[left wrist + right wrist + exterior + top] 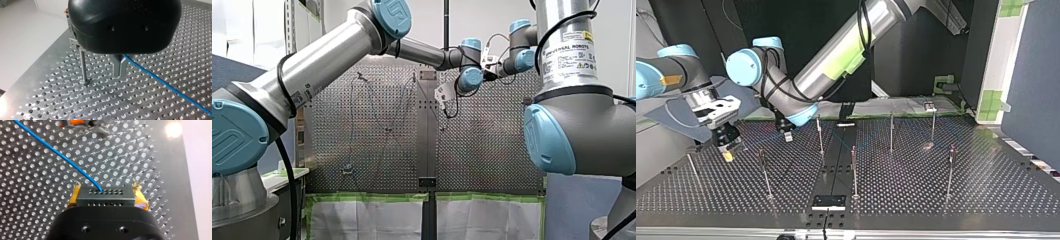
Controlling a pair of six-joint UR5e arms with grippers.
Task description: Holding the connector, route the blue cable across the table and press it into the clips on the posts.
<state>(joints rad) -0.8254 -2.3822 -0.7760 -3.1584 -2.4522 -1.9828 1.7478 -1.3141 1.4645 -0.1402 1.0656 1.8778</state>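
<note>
The perforated table (936, 190) carries several thin upright posts (891, 131), spread across it. In the top view my left arm (836, 60) enters at the upper right and reaches past the middle. My right arm (666, 75) enters at the left.

- Right gripper (106, 190): the yellow pads (140, 197) are clamped on the two ends of the dark connector (106, 196), low over the table near the top view's left edge.
- Left gripper (120, 73): the metal fingers are closed together on the cable (162, 82), just above the table, beside one post (83, 67).
- Cable: blue. It enters the connector's front face, runs out over the holes, and leaves the left gripper's fingers sideways.
</note>
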